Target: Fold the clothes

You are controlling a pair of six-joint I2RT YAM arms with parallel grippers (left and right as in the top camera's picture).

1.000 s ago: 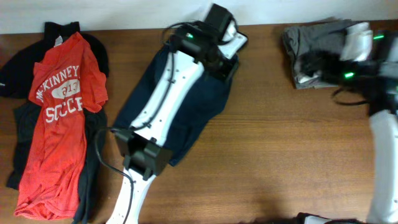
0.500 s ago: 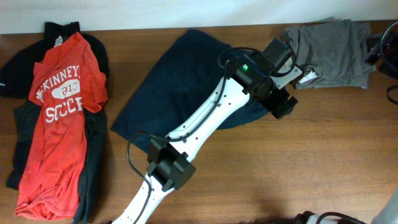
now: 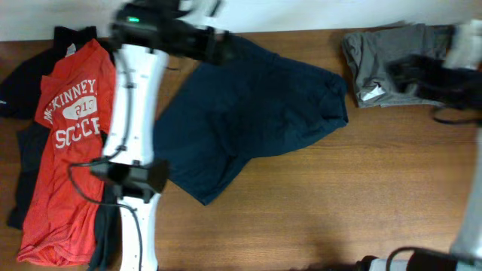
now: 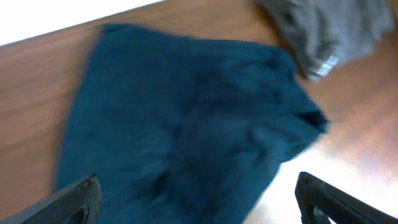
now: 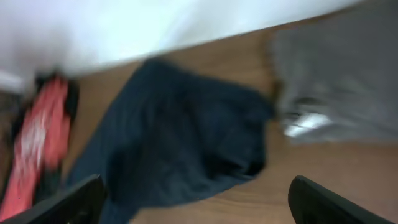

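Observation:
The clothes lie in three places. The dark navy shorts (image 3: pixel 248 113) are spread flat mid-table, and they also fill the left wrist view (image 4: pixel 186 124) and show in the right wrist view (image 5: pixel 186 137). At the left, a red T-shirt (image 3: pixel 71 143) with white lettering lies on black pieces (image 3: pixel 15 90). My left gripper (image 3: pixel 207 41) is blurred above the shorts' far left corner; its jaws (image 4: pixel 199 202) stand open and empty. My right gripper (image 3: pixel 403 71) hovers blurred over a grey garment, open (image 5: pixel 199 199), holding nothing.
A plain grey garment (image 3: pixel 392 56) with a small white tag lies folded at the back right, close to the shorts' right corner. The left arm (image 3: pixel 132 135) runs up the table between the T-shirt and the shorts. The table's far edge meets a white wall.
The left gripper has let go and swung from the shorts' right edge to the far left. The shorts now lie spread further right. The right arm has come back over the grey garment.

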